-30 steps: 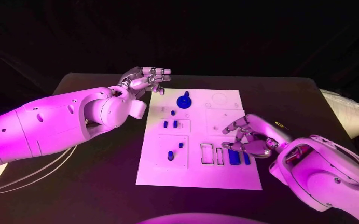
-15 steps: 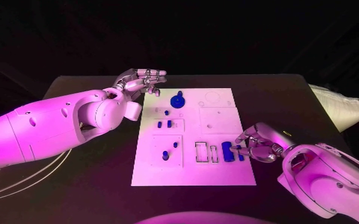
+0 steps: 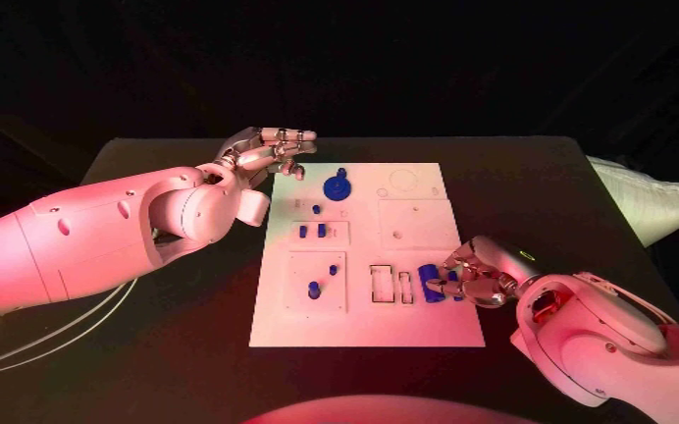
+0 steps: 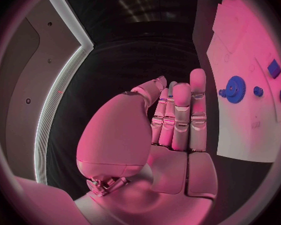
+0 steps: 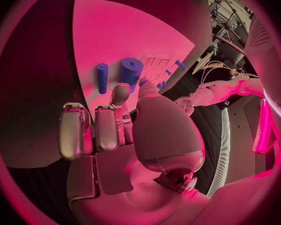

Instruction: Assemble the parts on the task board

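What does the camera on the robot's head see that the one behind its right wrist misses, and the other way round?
Only the head view takes in the whole task board, with the blue gear near its far edge and the left hand hovering off the board's far left corner. Only the right wrist view looks along the right hand from behind, its fingertips reaching toward two blue cylinders standing close ahead. Both show the white board, the right hand at the board's near right part, and those cylinders beside it.

White task board (image 3: 425, 331) on black table (image 3: 184, 345)
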Motion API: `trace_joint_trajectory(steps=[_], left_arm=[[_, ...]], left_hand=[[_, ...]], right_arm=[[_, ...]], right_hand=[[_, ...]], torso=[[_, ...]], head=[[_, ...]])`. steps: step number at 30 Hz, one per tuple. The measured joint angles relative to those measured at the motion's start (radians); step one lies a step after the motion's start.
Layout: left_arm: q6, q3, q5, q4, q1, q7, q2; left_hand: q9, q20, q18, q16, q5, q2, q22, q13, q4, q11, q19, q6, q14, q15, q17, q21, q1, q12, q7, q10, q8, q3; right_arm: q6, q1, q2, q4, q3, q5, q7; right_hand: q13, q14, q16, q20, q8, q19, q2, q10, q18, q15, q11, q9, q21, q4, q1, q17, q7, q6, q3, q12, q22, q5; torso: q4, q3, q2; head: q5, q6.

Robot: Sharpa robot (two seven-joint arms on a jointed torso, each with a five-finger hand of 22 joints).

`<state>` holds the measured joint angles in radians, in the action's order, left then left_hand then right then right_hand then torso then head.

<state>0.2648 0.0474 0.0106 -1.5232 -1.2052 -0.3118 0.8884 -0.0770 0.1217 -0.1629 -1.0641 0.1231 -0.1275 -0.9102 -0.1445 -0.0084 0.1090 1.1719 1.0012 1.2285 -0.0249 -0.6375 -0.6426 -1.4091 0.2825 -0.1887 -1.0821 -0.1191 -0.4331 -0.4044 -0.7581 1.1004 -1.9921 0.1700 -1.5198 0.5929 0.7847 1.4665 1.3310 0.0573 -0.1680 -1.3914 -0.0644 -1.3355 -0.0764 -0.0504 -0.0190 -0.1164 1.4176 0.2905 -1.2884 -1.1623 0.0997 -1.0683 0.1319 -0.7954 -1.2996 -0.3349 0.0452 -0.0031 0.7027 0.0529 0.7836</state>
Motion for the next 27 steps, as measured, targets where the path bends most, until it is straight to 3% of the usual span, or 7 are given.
trace_joint_trajectory(steps=[14, 22, 25, 27], left_arm=[[-0.004, 0.0, 0.0, 0.0, 0.002, 0.0, 0.001], [-0.006, 0.0, 0.0, 0.0, 0.002, 0.0, 0.001], [-0.006, 0.0, 0.0, 0.0, 0.003, 0.0, 0.002], [-0.006, 0.0, 0.0, 0.0, 0.003, 0.0, 0.002]], left_hand=[[0.0, 0.0, 0.0, 0.0, 0.0, 0.004, 0.001, 0.0, 0.003, 0.002, 0.0, -0.002, 0.0, 0.0, 0.001, 0.0, 0.004, 0.0, -0.001, 0.001, 0.0, 0.003], [0.0, 0.0, 0.0, 0.0, 0.0, 0.004, 0.001, 0.0, 0.003, 0.001, 0.0, -0.002, 0.0, 0.0, 0.001, 0.0, 0.004, 0.0, -0.001, 0.001, 0.0, 0.003], [0.0, 0.0, 0.0, 0.0, 0.0, 0.004, 0.001, 0.0, 0.003, 0.001, 0.0, -0.002, 0.0, 0.0, 0.001, 0.0, 0.004, 0.0, -0.001, 0.001, 0.0, 0.003], [0.0, 0.0, 0.0, 0.0, 0.0, 0.004, 0.001, 0.0, 0.003, 0.001, 0.0, -0.002, 0.0, 0.0, 0.001, 0.0, 0.004, 0.0, -0.001, 0.001, 0.0, 0.003]], right_arm=[[0.043, 0.006, -0.05, 0.042, 0.001, -0.045, 0.01], [0.067, 0.012, -0.07, 0.051, 0.009, -0.076, 0.013], [0.07, 0.014, -0.073, 0.051, 0.01, -0.09, 0.021], [0.069, 0.015, -0.075, 0.05, 0.01, -0.097, 0.024]], right_hand=[[0.01, 0.0, 0.004, -0.003, -0.002, -0.003, 0.005, 0.002, 0.0, 0.0, 0.002, -0.004, 0.0, -0.002, -0.005, -0.005, -0.003, -0.003, 0.003, 0.0, -0.005, 0.0], [0.062, 0.0, 0.034, -0.003, -0.017, -0.015, 0.011, 0.001, 0.0, 0.0, 0.006, -0.013, 0.014, -0.006, -0.031, -0.049, -0.009, -0.009, 0.016, -0.033, -0.009, 0.001], [0.088, 0.0, 0.048, -0.003, -0.022, -0.018, 0.012, -0.006, 0.015, 0.0, 0.013, -0.017, 0.02, -0.006, -0.039, -0.074, -0.011, -0.011, 0.016, -0.051, -0.009, 0.001], [0.098, -0.003, 0.051, -0.007, -0.025, -0.022, 0.019, -0.006, 0.015, -0.004, 0.013, -0.021, 0.02, -0.006, -0.045, -0.08, -0.012, -0.017, 0.016, -0.051, -0.009, -0.002]], torso=[[0.0007, 0.0009, 0.0], [0.0, 0.0009, -0.001], [0.0, 0.001, -0.001], [0.0001, 0.0009, -0.001]], head=[[0.002, 0.007], [0.003, 0.01], [0.003, 0.009], [0.003, 0.009]])
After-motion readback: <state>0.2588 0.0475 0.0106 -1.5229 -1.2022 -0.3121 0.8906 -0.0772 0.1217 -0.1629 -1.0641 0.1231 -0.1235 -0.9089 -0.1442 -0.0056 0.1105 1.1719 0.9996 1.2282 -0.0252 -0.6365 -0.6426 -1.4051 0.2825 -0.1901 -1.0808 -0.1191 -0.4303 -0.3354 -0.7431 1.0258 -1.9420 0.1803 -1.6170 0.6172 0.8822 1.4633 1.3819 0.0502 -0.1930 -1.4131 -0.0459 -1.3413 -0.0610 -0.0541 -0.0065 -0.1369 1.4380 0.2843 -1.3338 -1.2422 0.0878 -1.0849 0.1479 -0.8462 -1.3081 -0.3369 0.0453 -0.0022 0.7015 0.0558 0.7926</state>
